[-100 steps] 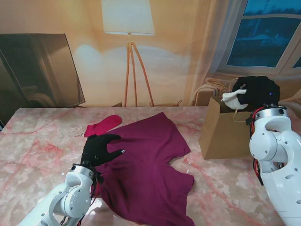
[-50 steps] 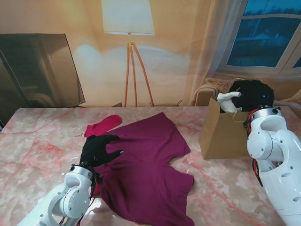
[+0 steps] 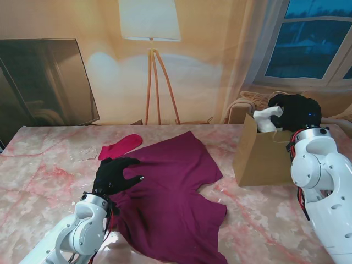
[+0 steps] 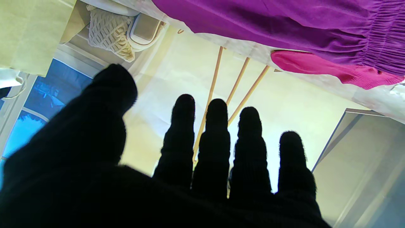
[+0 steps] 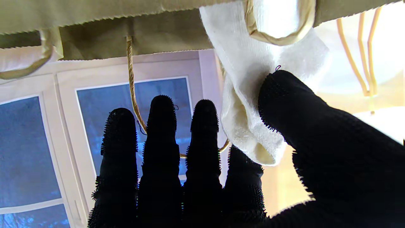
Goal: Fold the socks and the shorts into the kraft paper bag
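**Caller:** Holding anything with your right hand [image 3: 297, 111]?

**Describer:** Yes. Your thumb presses a white sock [image 3: 267, 118] against your index finger; the other three fingers [image 5: 161, 126] stand straight and close together. The wrist view shows the sock draped at the bag's toothed rim, beside a paper handle. The hand sits over the open mouth of the bag [image 3: 263, 159], which stands at about three o'clock on the table [image 3: 49, 165]. You hold it there, I judge, so the sock can drop straight in.

**Caller:** And the arm?

**Describer:** Your right forearm rises steeply from the near right corner, wrist bent so the palm tips toward the bag.

**Caller:** My left hand [image 3: 114, 175]?

**Describer:** It grips nothing. Four fingers lie side by side, slightly apart, thumb swung wide. It hovers at about eight o'clock, above the left edge of the shorts [image 3: 170, 192]. The left forearm comes up from the near left corner, low to the table.

**Caller:** Where are the other clothes?

**Describer:** The shorts are spread unfolded across the middle. A pink sock [image 3: 119, 146] lies at about eleven o'clock, touching their far left edge. Neither is in the bag yet.
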Controlling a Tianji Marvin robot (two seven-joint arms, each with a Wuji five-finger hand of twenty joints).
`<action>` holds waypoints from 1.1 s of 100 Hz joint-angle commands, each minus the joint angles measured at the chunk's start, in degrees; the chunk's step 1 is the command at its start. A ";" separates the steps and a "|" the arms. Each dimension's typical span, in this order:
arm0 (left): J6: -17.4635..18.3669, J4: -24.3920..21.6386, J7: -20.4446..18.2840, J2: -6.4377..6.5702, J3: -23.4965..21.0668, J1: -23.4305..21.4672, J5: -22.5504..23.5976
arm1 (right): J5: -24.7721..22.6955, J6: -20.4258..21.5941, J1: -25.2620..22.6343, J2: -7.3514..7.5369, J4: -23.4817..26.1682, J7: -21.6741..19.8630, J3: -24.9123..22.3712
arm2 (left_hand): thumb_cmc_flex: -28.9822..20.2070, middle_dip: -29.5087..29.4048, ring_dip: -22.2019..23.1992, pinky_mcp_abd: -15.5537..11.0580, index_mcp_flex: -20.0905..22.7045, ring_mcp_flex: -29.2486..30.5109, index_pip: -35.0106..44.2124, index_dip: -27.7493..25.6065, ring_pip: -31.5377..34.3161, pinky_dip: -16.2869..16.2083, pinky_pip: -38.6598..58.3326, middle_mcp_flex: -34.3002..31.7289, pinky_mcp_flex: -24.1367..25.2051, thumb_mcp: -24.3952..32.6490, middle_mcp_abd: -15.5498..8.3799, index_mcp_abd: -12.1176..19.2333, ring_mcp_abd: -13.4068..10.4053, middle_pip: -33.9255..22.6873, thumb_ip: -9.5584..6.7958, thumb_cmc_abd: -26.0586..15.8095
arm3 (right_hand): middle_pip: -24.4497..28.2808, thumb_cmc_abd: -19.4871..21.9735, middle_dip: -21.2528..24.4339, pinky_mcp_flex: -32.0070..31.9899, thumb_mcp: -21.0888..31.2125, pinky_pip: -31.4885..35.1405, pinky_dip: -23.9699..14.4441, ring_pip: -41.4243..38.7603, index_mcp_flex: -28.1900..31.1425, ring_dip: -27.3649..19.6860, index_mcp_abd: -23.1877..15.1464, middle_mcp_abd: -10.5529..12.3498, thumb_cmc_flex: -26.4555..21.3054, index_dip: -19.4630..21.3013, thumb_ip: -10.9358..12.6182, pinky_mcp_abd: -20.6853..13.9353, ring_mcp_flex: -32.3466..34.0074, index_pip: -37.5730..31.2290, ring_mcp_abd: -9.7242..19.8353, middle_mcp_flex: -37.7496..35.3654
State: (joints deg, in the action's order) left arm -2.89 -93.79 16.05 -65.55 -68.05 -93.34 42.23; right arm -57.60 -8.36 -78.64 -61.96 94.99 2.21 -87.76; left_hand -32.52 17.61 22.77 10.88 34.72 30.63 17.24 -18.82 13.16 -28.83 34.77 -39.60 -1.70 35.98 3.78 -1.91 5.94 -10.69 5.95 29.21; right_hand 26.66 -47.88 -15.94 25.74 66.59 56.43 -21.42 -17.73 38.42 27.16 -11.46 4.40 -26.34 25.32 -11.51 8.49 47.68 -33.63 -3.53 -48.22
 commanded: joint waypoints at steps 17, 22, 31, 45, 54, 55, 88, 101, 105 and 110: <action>0.00 -0.65 -0.45 0.29 -0.63 -0.47 0.39 | -0.13 0.60 -0.86 0.19 0.87 -0.28 -0.63 | 0.68 -0.70 -0.65 -0.70 0.24 -2.06 -0.90 0.38 -1.02 0.00 -0.53 2.49 0.52 -0.34 0.56 0.31 -1.38 1.41 -2.25 -0.24 | -2.84 4.32 1.25 -4.49 -2.45 -4.81 -2.74 3.68 -4.70 -2.44 1.87 0.16 5.76 -1.56 2.49 -1.74 -6.15 3.41 0.94 5.66; 0.00 -0.72 -0.48 0.30 -0.73 -0.52 0.46 | 0.22 0.55 -0.96 0.15 1.03 -0.37 -0.70 | 0.73 -0.70 -0.65 -0.68 0.22 -2.10 -0.91 0.38 -1.03 0.00 -0.56 2.50 0.53 -0.36 0.66 0.25 -1.34 1.41 -2.26 -0.34 | -3.62 5.04 1.55 -5.42 -3.86 -5.86 -3.15 4.11 -5.21 -2.81 1.97 -0.11 6.57 -1.73 2.58 -1.94 -7.27 3.79 0.96 6.83; 0.01 -0.80 -0.55 0.34 -0.91 -0.61 0.59 | 0.81 0.41 -1.18 0.13 1.39 -0.90 -0.81 | 0.68 -0.71 -0.67 -0.67 0.23 -2.09 -0.91 0.38 -1.05 0.02 -0.66 2.49 0.63 -0.36 0.46 0.30 -1.40 1.40 -2.27 -0.31 | -5.09 7.49 2.18 -6.74 -7.15 -7.64 -3.86 4.80 -6.29 -3.50 2.38 -0.41 8.67 -2.09 2.99 -2.12 -8.96 4.79 0.99 8.31; 0.05 -0.98 -0.74 0.39 -1.22 -0.87 0.71 | 1.06 0.38 -1.48 0.15 1.80 -1.41 -0.96 | 0.72 -0.73 -0.68 -0.65 0.22 -2.13 -0.91 0.39 -1.08 0.04 -0.74 2.65 0.61 -0.34 0.56 0.30 -1.43 1.45 -2.28 -0.41 | -6.00 9.78 2.56 -7.71 -8.76 -8.73 -4.08 5.34 -7.11 -3.90 2.58 -0.70 10.40 -2.23 3.27 -2.39 -10.17 5.41 1.17 9.40; 0.10 -1.07 -0.73 0.40 -1.45 -1.05 0.71 | 1.91 0.45 -1.68 0.04 1.97 -1.22 -0.98 | 0.78 -0.74 -0.70 -0.68 0.20 -2.21 -0.92 0.39 -1.11 0.03 -0.75 2.63 0.56 -0.38 0.48 0.34 -1.47 1.44 -2.30 -0.68 | -6.53 13.01 2.79 -8.16 -10.52 -9.77 -4.24 5.75 -7.12 -4.35 2.97 -0.83 11.69 -2.24 4.25 -2.86 -10.73 5.79 1.85 9.76; 0.10 -1.08 -0.73 0.40 -1.48 -1.07 0.73 | 2.03 0.46 -1.73 0.02 2.01 -1.18 -0.98 | 0.80 -0.74 -0.69 -0.67 0.26 -2.16 -0.90 0.38 -1.09 0.02 -0.74 2.63 0.53 -0.39 0.43 0.35 -1.45 1.44 -2.31 -0.73 | -6.50 13.26 2.79 -8.28 -10.56 -9.91 -4.20 5.81 -7.07 -4.40 2.95 -0.82 11.80 -2.23 4.28 -2.96 -10.72 5.79 2.05 9.64; 0.87 -1.72 -0.65 0.67 -3.62 -1.56 2.41 | 4.05 6.51 -4.92 -0.41 5.71 1.36 -1.68 | -2.29 -0.48 -0.37 -2.22 1.33 -0.95 -0.08 0.21 -0.20 -0.21 0.87 1.37 -1.01 2.99 0.05 0.27 -1.80 0.70 -2.96 -5.40 | -8.63 19.94 3.90 -3.63 -8.97 -14.10 1.26 7.06 -3.89 -8.54 2.06 -0.16 8.87 -1.74 5.41 -9.75 -7.42 4.65 5.57 5.03; 0.61 -2.58 -1.67 0.96 -4.74 -1.70 3.58 | 4.03 9.90 -7.21 -0.47 8.14 2.10 -1.55 | -3.00 -0.48 -0.33 -2.48 1.60 -0.61 0.62 0.10 0.15 -0.28 2.04 1.09 -1.71 3.86 -0.29 0.77 -1.96 0.47 -2.84 -8.02 | -9.57 20.84 4.36 -2.47 -8.96 -13.63 2.68 6.70 -3.24 -9.19 2.03 -0.23 9.00 -1.84 5.25 -10.11 -6.53 4.38 5.58 3.64; 0.58 -2.70 -1.89 1.01 -5.10 -1.68 3.71 | 3.81 10.83 -7.95 -0.44 8.83 2.12 -1.45 | -3.20 -0.46 -0.30 -2.85 1.82 -0.46 0.94 0.03 0.31 -0.35 2.61 0.88 -2.14 3.89 -0.39 0.75 -1.93 0.35 -2.84 -9.48 | -9.77 20.99 4.45 -2.46 -9.17 -13.55 2.89 6.65 -3.18 -9.25 2.05 -0.37 9.25 -1.89 5.21 -10.04 -6.51 4.42 5.45 3.52; 0.52 -2.64 -1.89 0.99 -5.45 -1.58 3.67 | 3.64 11.84 -8.85 -0.40 9.60 2.06 -1.23 | -5.80 -0.45 -0.20 -3.73 2.20 -0.13 1.95 -0.07 0.88 0.13 3.95 0.41 -2.52 2.71 -0.38 0.97 -1.97 -0.03 -2.35 -11.29 | -10.01 21.35 4.56 -2.38 -9.43 -13.39 3.13 6.57 -3.32 -9.31 1.91 -0.39 9.43 -1.98 5.21 -9.92 -6.49 4.57 5.31 3.38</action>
State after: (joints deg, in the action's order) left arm -2.23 -96.00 14.10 -64.95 -73.01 -95.07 46.14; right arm -53.27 2.84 -86.01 -62.06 103.26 4.34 -89.86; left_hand -34.97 17.52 22.74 9.13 34.87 30.02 17.44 -18.82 13.14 -28.83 37.33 -39.04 -3.84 37.82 3.82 -1.61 5.48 -10.36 5.36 20.52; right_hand 17.86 -28.03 -12.25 23.09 56.40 43.84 -19.88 -12.65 34.34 19.23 -9.22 4.25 -16.42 23.58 -9.77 0.50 39.64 -29.34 0.52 -42.97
